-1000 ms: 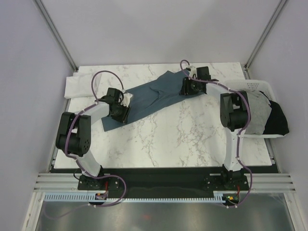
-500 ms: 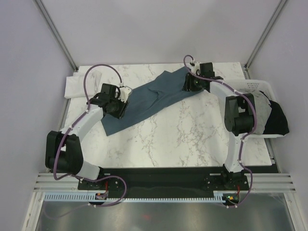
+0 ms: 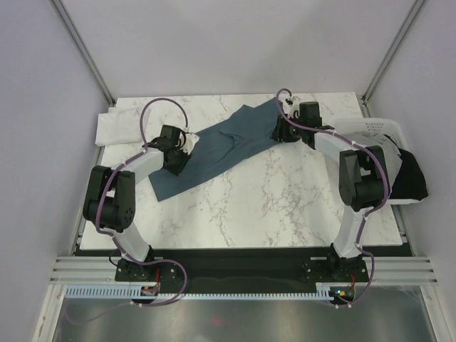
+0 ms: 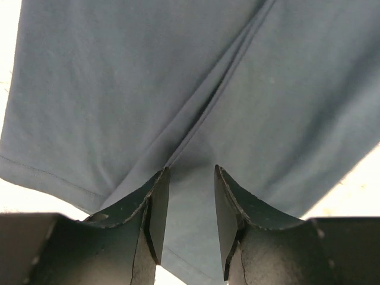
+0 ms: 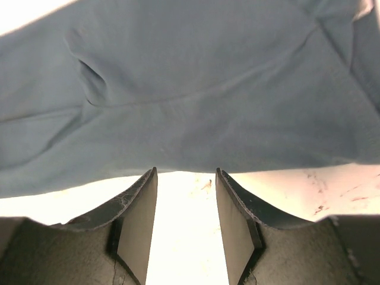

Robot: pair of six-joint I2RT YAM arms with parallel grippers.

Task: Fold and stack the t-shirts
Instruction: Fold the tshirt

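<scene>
Though creased, soft slate-blue t-shirt (image 3: 221,146)

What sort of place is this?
Probably a robot test cell, not a home: a marble-look table walled by plain panels, two arms bolted at its edge, a laundry basket and a blue shirt.

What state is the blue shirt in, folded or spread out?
Stretched out: the blue shirt lies as one long creased band across the table.

Slate-blue t-shirt (image 3: 221,146) stretched diagonally
Creased lengthwise; white t-shirt (image 3: 117,127) at far-left corner, grey t-shirt (image 3: 393,165) and black t-shirt (image 3: 413,182) heaped right.
</scene>
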